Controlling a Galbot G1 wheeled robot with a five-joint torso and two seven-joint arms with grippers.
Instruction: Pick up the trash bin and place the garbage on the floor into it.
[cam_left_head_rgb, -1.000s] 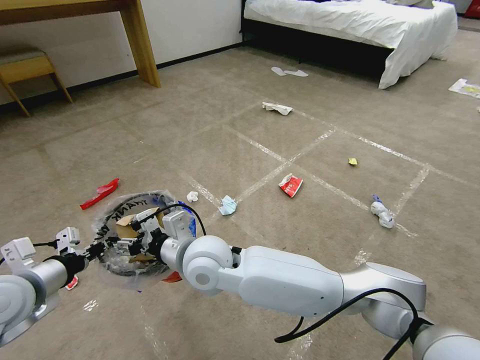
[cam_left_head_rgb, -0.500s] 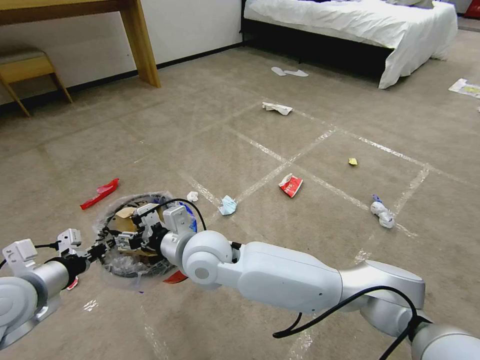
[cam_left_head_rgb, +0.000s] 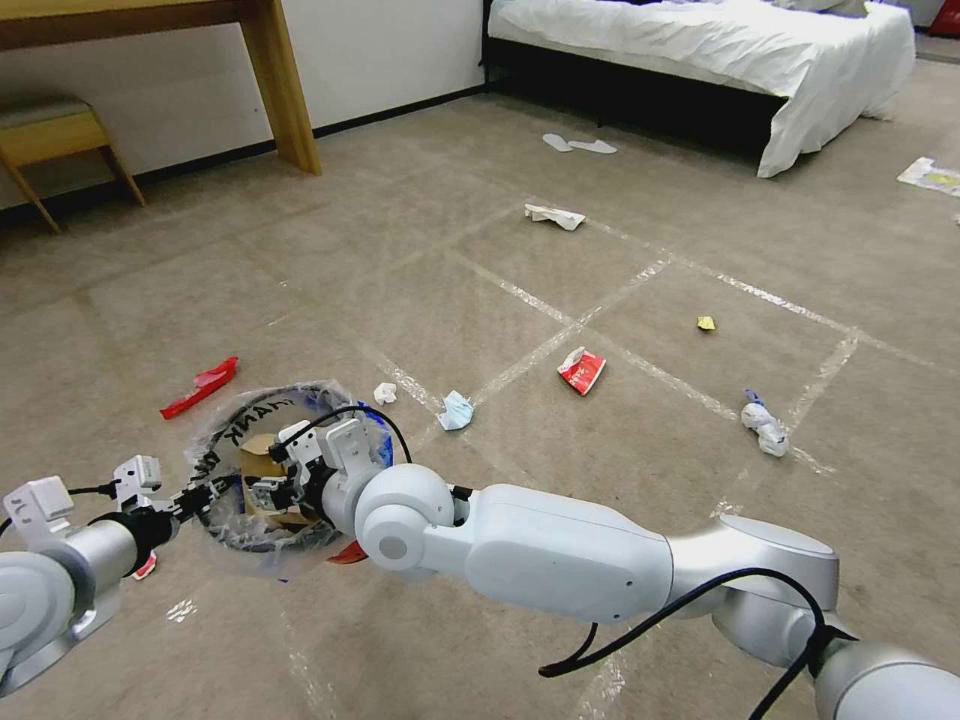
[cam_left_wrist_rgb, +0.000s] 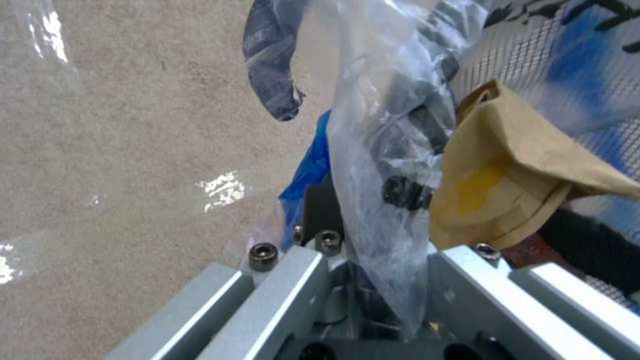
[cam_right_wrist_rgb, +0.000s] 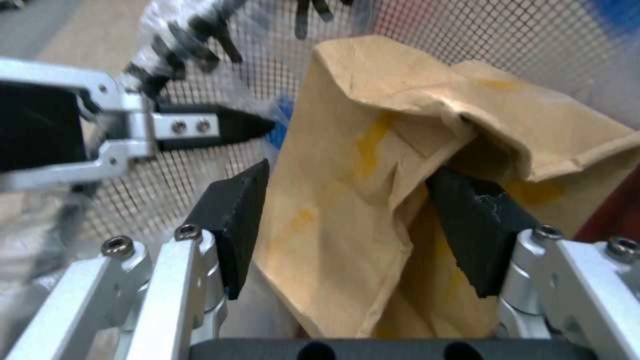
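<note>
Lowered right gripper (cam_right_wrist_rgb: 353, 220) into trash bin (cam_left_head_rgb: 215, 455), brown paper bag (cam_right_wrist_rgb: 373, 200) between spread jaws

Light: you get bright, even room light with soft, faint shadows.
Glare: tape lines (cam_left_head_rgb: 560, 335) on the floor (cam_left_head_rgb: 420, 240) shine white.
Focus: your head view is sharp; the brown paper bag (cam_right_wrist_rgb: 373, 190) in the right wrist view is soft.
Edges: the bed (cam_left_head_rgb: 700, 50) bows slightly at the far right.

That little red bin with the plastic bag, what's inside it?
Inside the trash bin is a brown paper bag, with the right claw around it. The left claw pinches the bin's rim. The bag hides anything beneath.
</note>
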